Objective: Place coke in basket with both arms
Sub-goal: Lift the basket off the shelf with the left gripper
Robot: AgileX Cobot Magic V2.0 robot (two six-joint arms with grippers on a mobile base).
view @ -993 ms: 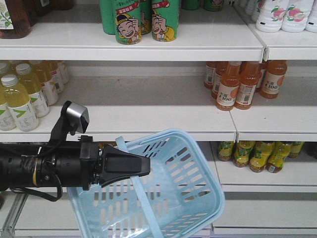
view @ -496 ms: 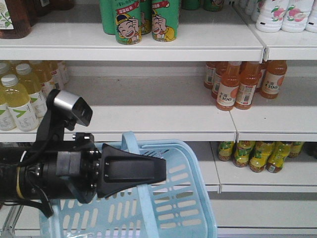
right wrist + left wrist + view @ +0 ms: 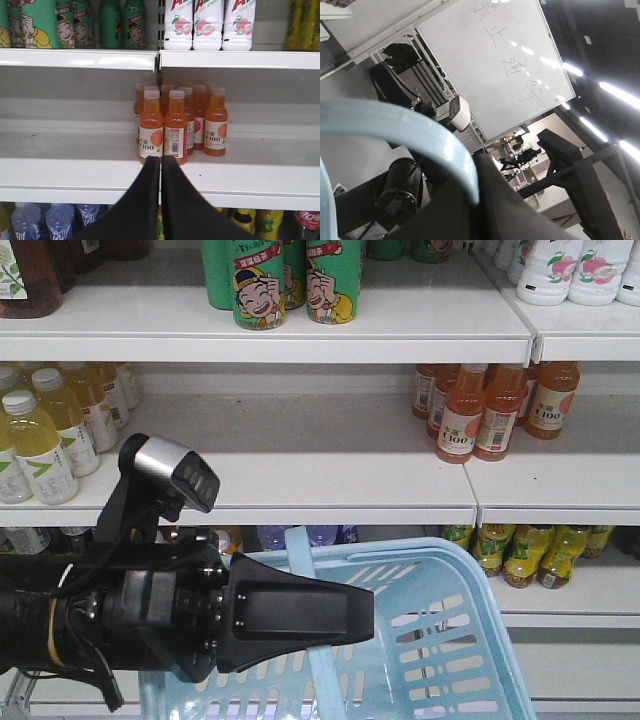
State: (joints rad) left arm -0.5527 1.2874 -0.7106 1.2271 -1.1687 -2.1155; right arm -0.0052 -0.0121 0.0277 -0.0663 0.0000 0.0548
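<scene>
The left arm's broad black gripper was clamped on the swinging handle of the light blue slotted plastic basket, which hung before white shelves. The right gripper had its black jaws pressed together, facing orange juice bottles.

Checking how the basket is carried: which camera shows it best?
Exterior front-facing: the basket shows with its rim, slotted walls and handle, the left gripper on that handle. Left wrist catches only a curved blue strip close up. Right wrist shows none of it.
</scene>
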